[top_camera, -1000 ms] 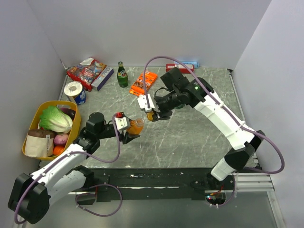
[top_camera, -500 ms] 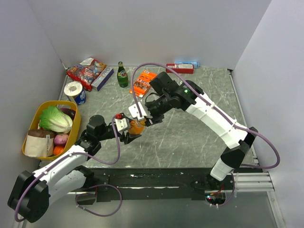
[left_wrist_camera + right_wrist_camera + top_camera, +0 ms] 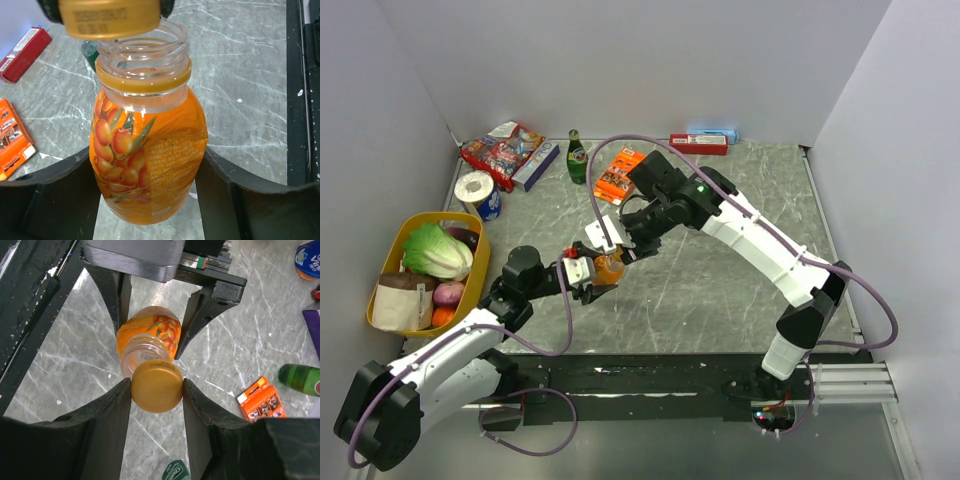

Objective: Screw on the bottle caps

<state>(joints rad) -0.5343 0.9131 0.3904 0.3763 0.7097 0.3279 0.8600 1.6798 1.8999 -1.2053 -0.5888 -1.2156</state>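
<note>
R claw holds cap at bottle rim, off-centre.

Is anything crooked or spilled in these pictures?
Nothing has spilled. Only the orange-brown cap, pinched in the right fingers, sits off-centre from the open neck of the orange bottle, not yet on it. The left fingers hold that bottle.

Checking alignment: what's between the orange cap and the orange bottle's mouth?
Nothing: the left wrist view shows the orange cap off-centre above the open mouth of the orange bottle.
</note>
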